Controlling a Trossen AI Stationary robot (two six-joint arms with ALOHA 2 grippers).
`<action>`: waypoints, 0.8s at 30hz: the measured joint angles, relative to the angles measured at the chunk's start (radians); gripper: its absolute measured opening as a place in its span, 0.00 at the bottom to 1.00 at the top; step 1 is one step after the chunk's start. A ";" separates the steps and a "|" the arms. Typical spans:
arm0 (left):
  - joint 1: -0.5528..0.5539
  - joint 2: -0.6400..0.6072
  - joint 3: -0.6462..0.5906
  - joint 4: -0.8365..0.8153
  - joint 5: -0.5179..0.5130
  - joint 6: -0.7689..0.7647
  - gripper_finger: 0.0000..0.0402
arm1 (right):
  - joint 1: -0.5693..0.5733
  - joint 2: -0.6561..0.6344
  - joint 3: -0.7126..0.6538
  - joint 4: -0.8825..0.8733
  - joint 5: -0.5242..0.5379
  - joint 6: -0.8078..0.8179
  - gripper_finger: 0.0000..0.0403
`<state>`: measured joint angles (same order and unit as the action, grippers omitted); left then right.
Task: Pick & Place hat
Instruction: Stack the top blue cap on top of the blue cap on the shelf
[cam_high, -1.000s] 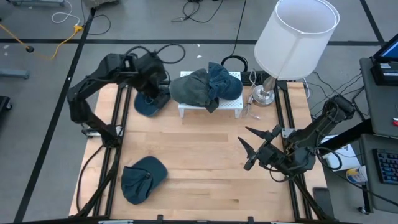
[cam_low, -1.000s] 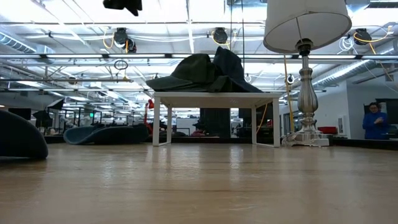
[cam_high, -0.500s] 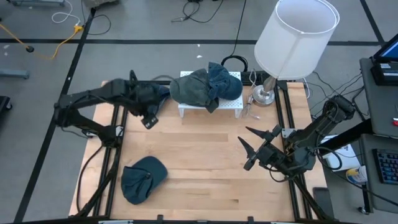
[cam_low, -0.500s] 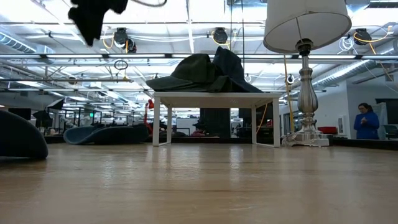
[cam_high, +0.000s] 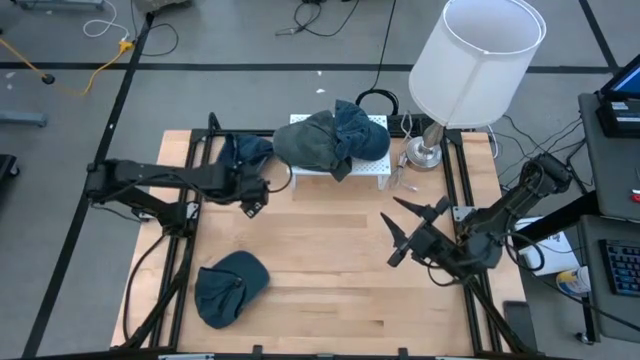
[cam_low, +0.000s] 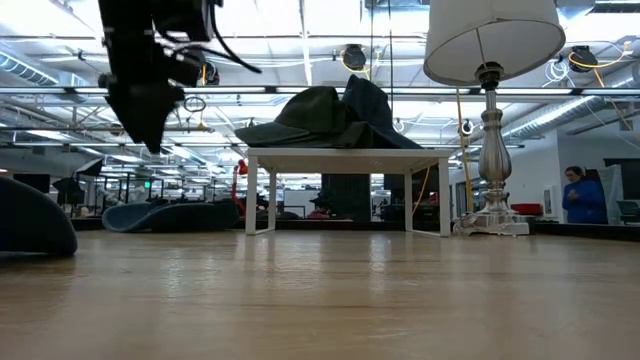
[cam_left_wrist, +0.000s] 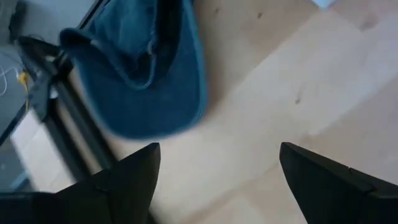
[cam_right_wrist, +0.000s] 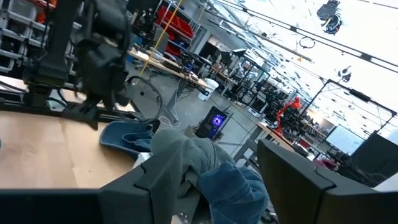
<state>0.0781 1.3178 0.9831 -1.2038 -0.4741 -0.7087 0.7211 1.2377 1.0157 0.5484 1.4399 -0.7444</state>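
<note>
A blue hat (cam_high: 245, 150) lies on the table (cam_high: 320, 290) at the far left, beside the white stand (cam_high: 338, 170); the left wrist view shows this hat (cam_left_wrist: 143, 68) too. My left gripper (cam_high: 250, 198) hangs open just near of it, tilted downward, touching nothing; its fingers (cam_left_wrist: 134, 177) frame bare wood. On the stand rest a grey-green hat (cam_high: 308, 140) and another blue hat (cam_high: 362, 132). A third blue hat (cam_high: 228, 288) lies at the near left. My right gripper (cam_high: 394, 235) waits open at the right, above the table.
A lamp with a white shade (cam_high: 476, 58) stands at the far right on its metal base (cam_high: 423, 155). Black frame rails (cam_high: 190, 200) run along both table sides. Bare wood lies between the two grippers. A person (cam_low: 578, 195) stands in the room beyond.
My left gripper has come down from high over the far left hat and moved toward the table's near edge, tipping steeply downward. The hat on the table has stayed where it was.
</note>
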 joint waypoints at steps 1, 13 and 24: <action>0.000 0.000 -0.029 0.050 -0.014 0.001 0.84 | -0.005 0.000 0.000 0.000 -0.001 0.000 0.50; 0.004 0.000 -0.332 0.452 -0.291 -0.086 0.79 | -0.065 0.000 0.000 0.000 -0.001 -0.043 0.50; 0.157 0.002 -0.547 0.904 -0.335 0.205 0.76 | -0.099 0.000 0.000 0.000 -0.002 -0.045 0.50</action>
<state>0.2347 1.3197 0.4363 -0.2996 -0.8086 -0.5032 0.6216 1.2377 1.0157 0.5484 1.4384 -0.7898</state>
